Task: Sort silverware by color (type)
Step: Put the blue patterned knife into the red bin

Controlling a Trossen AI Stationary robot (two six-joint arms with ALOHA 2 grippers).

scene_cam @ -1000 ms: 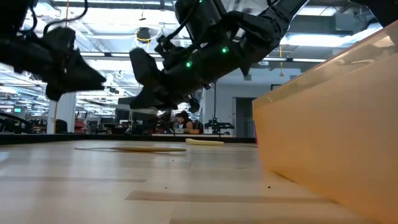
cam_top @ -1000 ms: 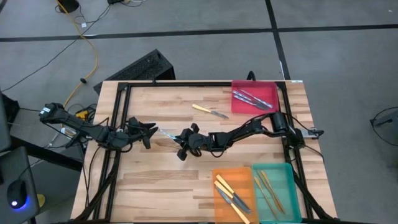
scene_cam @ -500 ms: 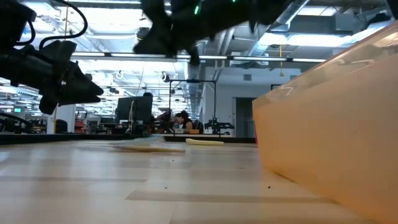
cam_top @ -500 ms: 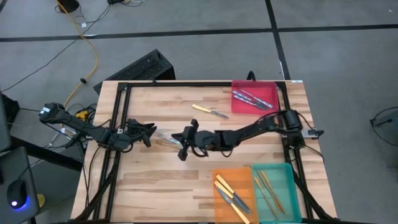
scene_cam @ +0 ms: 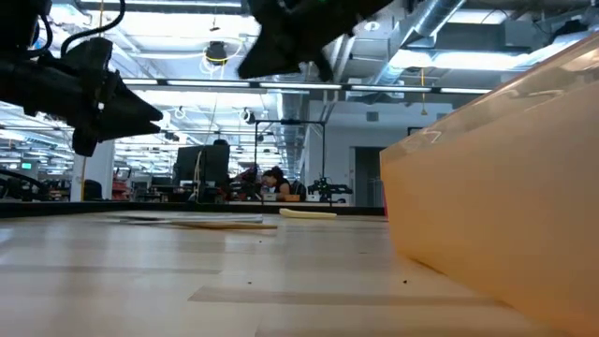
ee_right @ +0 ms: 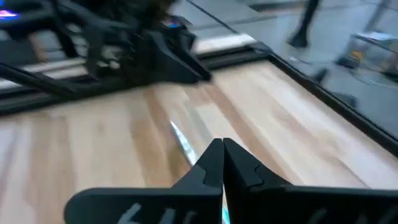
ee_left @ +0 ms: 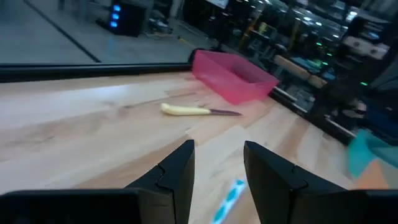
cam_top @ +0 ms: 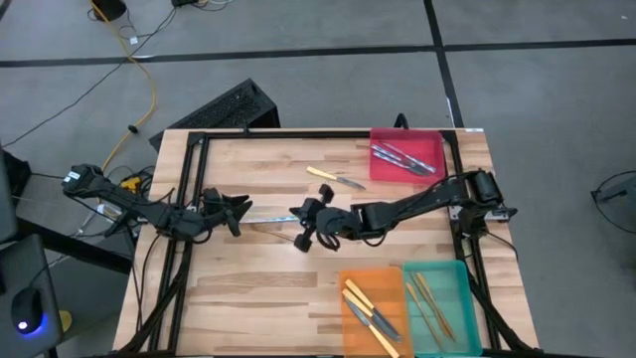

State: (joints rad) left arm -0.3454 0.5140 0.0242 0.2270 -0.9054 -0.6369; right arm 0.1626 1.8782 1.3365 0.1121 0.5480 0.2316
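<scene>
Behind the table [cam_top: 248, 288] we see a large hall with ceiling lights, screens and a person sitting far away, too small to make out. On the wood, a light-blue utensil [cam_top: 266, 217] lies between the two hands; the high view shows it only as a thin pale line. The left hand [cam_top: 238, 211] is near its one end with the fingers apart and nothing between them. The right hand [cam_top: 306, 221] has its fingers pressed together; in its wrist view the blue handle [ee_right: 185, 147] continues under the fingertips, so we cannot tell if it is gripped. A yellow-handled knife [cam_top: 335, 178] lies alone beside the red tray [cam_top: 437, 142]. More silverware rests in the red tray, the orange tray [cam_top: 350, 273] and the teal tray [cam_top: 459, 270], partly cut off below.
</scene>
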